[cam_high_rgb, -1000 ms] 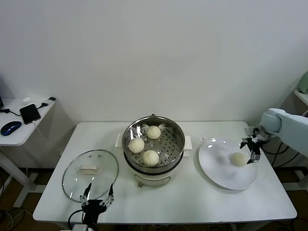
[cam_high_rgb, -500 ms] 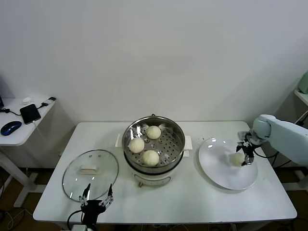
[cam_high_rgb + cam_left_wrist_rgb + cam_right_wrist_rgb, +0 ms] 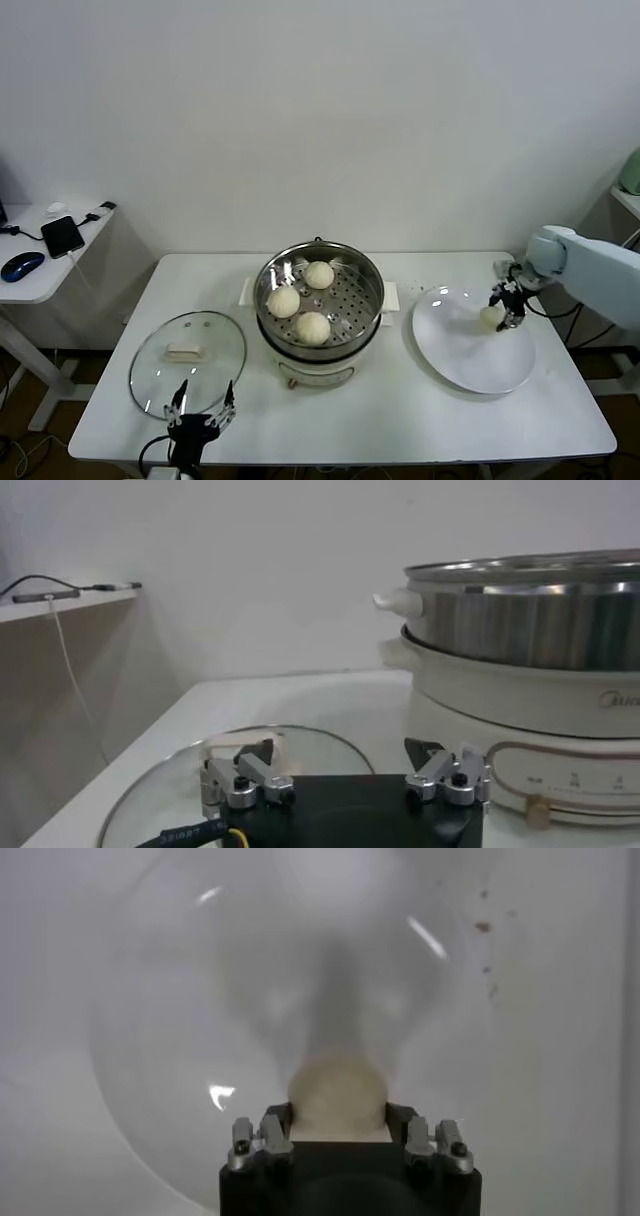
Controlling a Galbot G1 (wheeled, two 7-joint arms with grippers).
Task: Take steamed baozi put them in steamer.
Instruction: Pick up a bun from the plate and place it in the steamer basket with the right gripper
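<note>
Three baozi (image 3: 313, 327) sit in the steamer (image 3: 320, 310); right gripper (image 3: 505, 304) fingers clamp the fourth bun (image 3: 490, 316) above the plate (image 3: 472, 340); left gripper (image 3: 203, 408) fingers apart, near the lid (image 3: 187, 362).

A white table (image 3: 400, 420) fills the middle of the head view. On it a white plate (image 3: 470, 355) lies right under the right hand. The glass lid (image 3: 188, 362) with its white handle lies flat just ahead of the left hand. Off beyond the left hand, apart from the table, a side desk (image 3: 40, 275) carries a phone (image 3: 62, 236), a blue mouse (image 3: 22, 265) and cables.
</note>
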